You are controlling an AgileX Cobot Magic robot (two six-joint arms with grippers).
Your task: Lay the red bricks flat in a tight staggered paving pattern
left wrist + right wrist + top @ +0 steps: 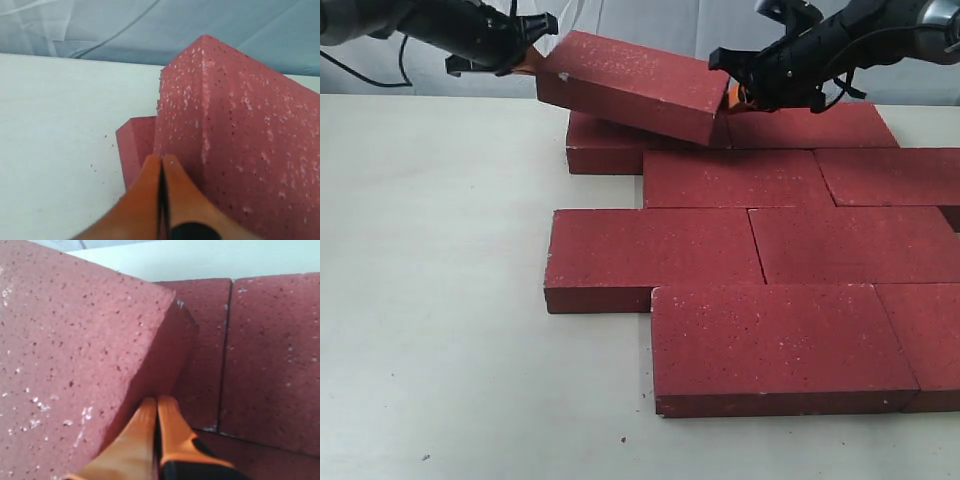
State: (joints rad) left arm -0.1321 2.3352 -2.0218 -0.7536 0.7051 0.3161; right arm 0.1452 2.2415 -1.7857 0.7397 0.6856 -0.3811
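Two grippers: the left gripper and right gripper each had fingers pressed together, the tips pushing on opposite ends of the tilted brick.
Tilted brick: it was held up over the far row, left end raised.
Laid bricks: flat and staggered on the table.
Advice: I would lower it evenly, then slide it tight against its neighbours.
Containers: none were visible.

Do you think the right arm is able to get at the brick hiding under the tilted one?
Probably not yet. The tilted brick leans over the lower brick and covers most of it. The right gripper is closed against the tilted brick's end, and the left gripper is at the other end.
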